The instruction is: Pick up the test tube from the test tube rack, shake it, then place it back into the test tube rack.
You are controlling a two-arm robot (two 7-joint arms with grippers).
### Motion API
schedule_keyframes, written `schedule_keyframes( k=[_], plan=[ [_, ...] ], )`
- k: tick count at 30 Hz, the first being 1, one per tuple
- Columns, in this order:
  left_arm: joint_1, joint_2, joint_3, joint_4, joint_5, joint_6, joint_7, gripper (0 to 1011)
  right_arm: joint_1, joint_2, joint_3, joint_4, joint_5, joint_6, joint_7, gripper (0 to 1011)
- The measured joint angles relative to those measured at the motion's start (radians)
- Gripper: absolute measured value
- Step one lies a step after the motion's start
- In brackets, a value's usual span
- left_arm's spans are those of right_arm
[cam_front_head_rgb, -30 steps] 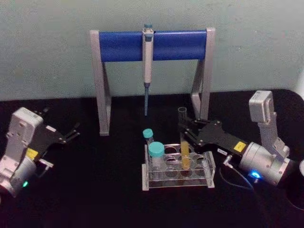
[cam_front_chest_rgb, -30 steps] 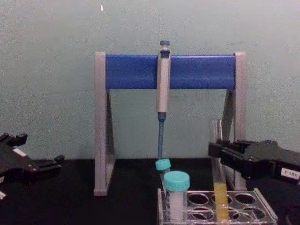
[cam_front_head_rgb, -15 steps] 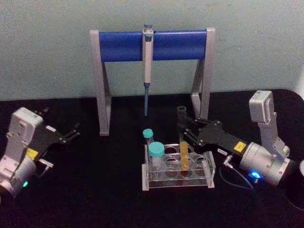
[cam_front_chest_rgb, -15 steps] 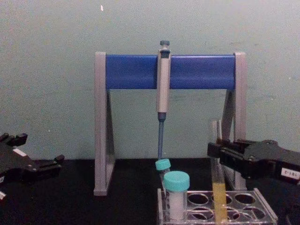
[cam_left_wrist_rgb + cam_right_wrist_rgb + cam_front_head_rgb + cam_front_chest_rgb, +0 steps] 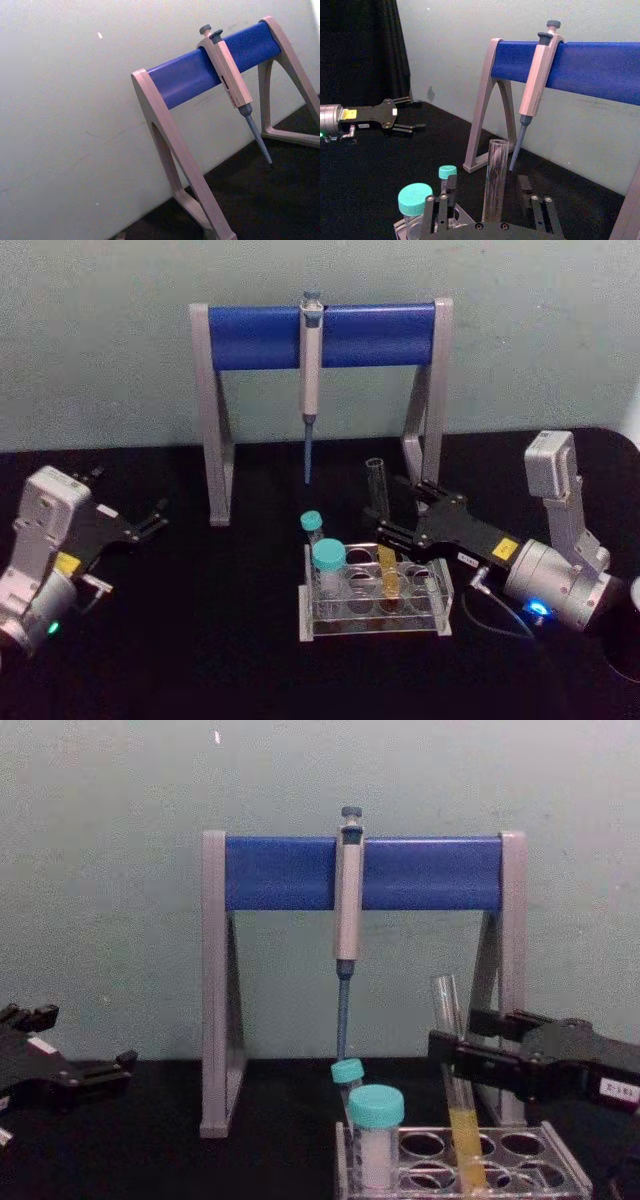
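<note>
The test tube (image 5: 376, 490) is clear glass with yellow-orange liquid low down. It stands in a back-row hole of the clear test tube rack (image 5: 372, 627), its open top leaning left. My right gripper (image 5: 390, 508) is open around the tube's upper half, with a gap on each side. In the right wrist view the test tube (image 5: 495, 180) rises between the black fingers (image 5: 441, 210). The chest view shows the test tube (image 5: 447, 1020) tilted in the rack (image 5: 565, 1167), with the right gripper (image 5: 457, 1032) around it. My left gripper (image 5: 155, 518) is parked open at the far left.
Two teal-capped white tubes (image 5: 328, 562) stand at the rack's left end. A grey-and-blue pipette stand (image 5: 320, 335) with a hanging pipette (image 5: 310, 380) rises just behind the rack, with its right leg (image 5: 428, 440) close to my right gripper. The table is black.
My right gripper's fingers have spread apart and let go of the test tube. The tube's top has tipped left. The left arm has not moved.
</note>
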Motion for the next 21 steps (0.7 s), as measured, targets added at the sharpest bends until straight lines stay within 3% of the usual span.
schedule_keyframes(
  k=[3,10,16,21],
  plan=[
    [0.0,0.0,0.0,0.0,0.0,0.0,0.0,1001,0.0,0.0,0.0,0.0,0.0,0.0,0.0,859],
    [0.0,0.0,0.0,0.0,0.0,0.0,0.0,1001,0.0,0.0,0.0,0.0,0.0,0.0,0.0,998],
    [0.0,0.0,0.0,0.0,0.0,0.0,0.0,1001,-0.006,0.001,0.006,-0.007,0.001,-0.007,-0.002,1000],
    [0.0,0.0,0.0,0.0,0.0,0.0,0.0,1001,-0.034,0.008,0.037,-0.063,0.002,-0.026,-0.042,1000]
  ],
)
